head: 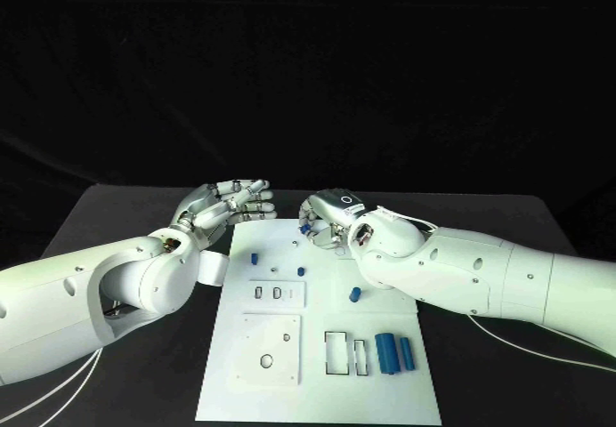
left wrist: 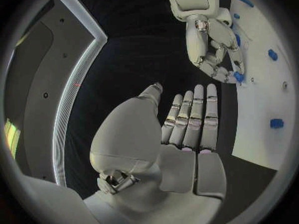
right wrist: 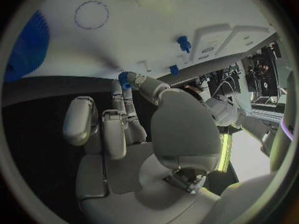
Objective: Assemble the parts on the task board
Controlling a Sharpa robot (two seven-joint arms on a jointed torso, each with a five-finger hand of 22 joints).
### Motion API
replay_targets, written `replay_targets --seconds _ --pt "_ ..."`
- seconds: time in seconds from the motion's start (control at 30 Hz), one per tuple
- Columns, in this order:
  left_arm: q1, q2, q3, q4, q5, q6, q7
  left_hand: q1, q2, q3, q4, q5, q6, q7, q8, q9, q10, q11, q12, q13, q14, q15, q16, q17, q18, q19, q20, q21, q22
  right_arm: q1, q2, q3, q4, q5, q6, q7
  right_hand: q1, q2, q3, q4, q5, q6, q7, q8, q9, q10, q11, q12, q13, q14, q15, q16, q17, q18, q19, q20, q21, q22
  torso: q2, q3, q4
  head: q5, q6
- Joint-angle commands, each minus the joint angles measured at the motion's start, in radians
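Right now I am pinching a small blue part (right wrist: 124, 79) in my right hand (head: 336, 220) over the board's (head: 321, 391) far edge; my left hand (head: 229, 206) is hovering spread beside its far left corner. I should be lowering it upright and slowly.

No readable text, label, brand, number or sign is found in any view; no writing is printed on the task board (head: 321, 374), only a jagged circle outline, cut-out outlines and holes are seen on it, and no markings can be read on the blue parts (head: 397, 354), the desk (head: 128, 213) or either arm
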Motion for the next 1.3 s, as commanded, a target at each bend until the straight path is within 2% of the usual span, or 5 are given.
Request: replay_targets --seconds 0.03,0.6,1.07,1.17,1.3 --pt "0.003 0.000 0.001 0.004 0.006 0.017 0.007 -0.003 0.005 -0.004 0.002 -0.003 -0.009 0.043 -0.005 -0.001 -0.005 0.000 -0.006 0.001 -0.010 0.000 0.004 0.001 0.005 -0.005 0.002 -0.005 -0.001 -0.004 0.008 0.000 -0.005 0.004 -0.009 -0.010 -0.002 0.001 0.015 0.009 0.002 -0.007 -0.002 0.003 0.060 0.012 -0.014 -0.002 0.001 0.059 -0.001 0.004 0.035 -0.011 -0.008 -0.002 -0.001 -0.002 0.003 -0.0019 0.0029 0.002 0.001" --pt "0.007 0.001 0.001 0.003 0.006 0.024 0.000 -0.002 0.005 -0.004 0.001 -0.003 -0.011 0.044 -0.005 -0.001 -0.006 0.001 -0.006 0.001 -0.011 0.000 0.005 0.002 0.005 -0.006 0.003 -0.006 -0.002 -0.006 0.032 0.001 -0.025 0.004 -0.020 -0.014 -0.004 0.000 0.016 0.010 0.002 -0.009 -0.001 0.002 0.061 0.011 -0.013 -0.003 0.002 0.060 -0.001 0.005 0.039 -0.012 -0.007 -0.001 0.000 -0.001 0.006 -0.0024 0.0025 0.007 0.001" --pt "0.009 0.003 0.001 0.001 0.006 0.031 -0.005 -0.003 0.005 -0.005 0.001 -0.004 -0.012 0.044 -0.005 -0.001 -0.007 0.001 -0.006 0.001 -0.012 0.001 0.005 0.003 0.005 -0.005 0.003 -0.006 -0.002 -0.006 0.047 0.001 -0.047 0.012 0.047 -0.008 -0.014 -0.016 0.028 0.020 -0.017 -0.040 0.008 -0.021 0.064 -0.015 -0.002 -0.023 0.003 0.056 0.008 0.001 0.026 -0.007 -0.022 0.007 -0.016 -0.018 0.007 -0.0022 0.0012 0.011 -0.005" --pt "0.009 0.003 0.001 0.001 0.006 0.033 -0.006 -0.003 0.005 -0.005 0.001 -0.004 -0.012 0.044 -0.005 -0.001 -0.007 0.001 -0.006 0.001 -0.012 0.001 0.005 0.003 0.005 -0.005 0.003 -0.006 -0.002 -0.006 0.048 0.001 -0.050 0.017 0.042 -0.002 -0.020 -0.028 0.034 0.024 -0.019 -0.061 0.018 -0.037 0.061 -0.043 0.008 -0.037 0.000 0.051 0.017 -0.007 0.008 -0.002 -0.039 0.013 -0.036 -0.045 0.007 -0.0025 0.0006 0.011 -0.005" --pt "0.010 0.003 0.001 0.000 0.006 0.035 -0.008 -0.004 0.004 -0.006 0.002 -0.004 -0.013 0.045 -0.005 -0.002 -0.008 0.001 -0.006 0.001 -0.012 0.001 0.006 0.003 0.005 -0.005 0.003 -0.006 -0.002 -0.006 0.045 0.001 -0.050 0.028 0.020 0.010 -0.040 -0.072 0.027 0.034 -0.006 -0.148 0.051 -0.102 0.033 -0.145 0.041 -0.053 -0.019 0.031 0.044 -0.038 -0.061 0.016 -0.094 0.039 -0.104 -0.129 0.007 -0.0021 0.0003 0.012 -0.004"
